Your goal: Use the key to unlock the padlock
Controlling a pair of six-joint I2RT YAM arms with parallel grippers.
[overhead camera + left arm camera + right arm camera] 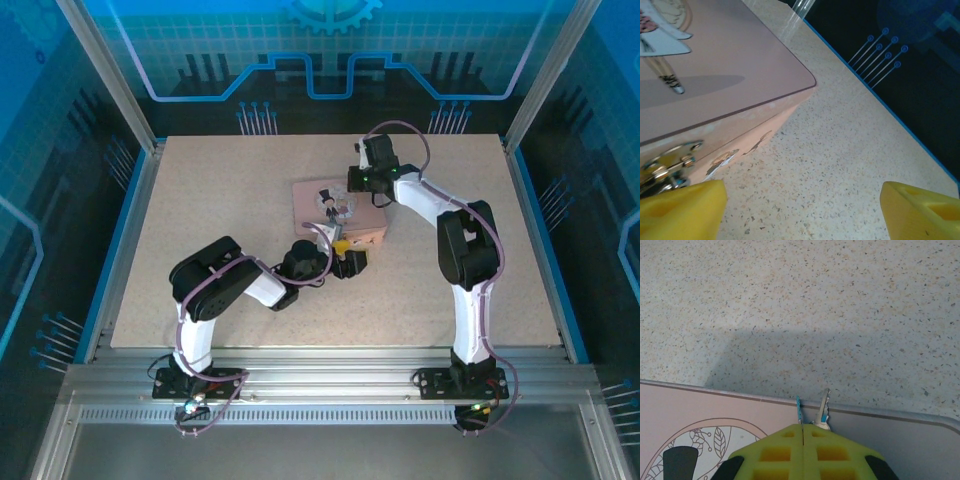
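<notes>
The padlock's stage is the speckled bench [200, 200], with a pink box [310, 195] near its middle. The left end effector [800, 210] sits low at the box's front face, fingers spread wide and gripping nothing, probably placed to steady the lock. The right end effector [804, 432] hangs over the lid's far edge, clamped on the key [824, 407] so the blade sticks out ahead, ready for insertion. The padlock [664, 167] seems to be the shiny metal at the box front, but it is cut off by the frame edge, so lock and hasp cannot be told apart. A blue sliver [798, 410] beside the key is unclear.
</notes>
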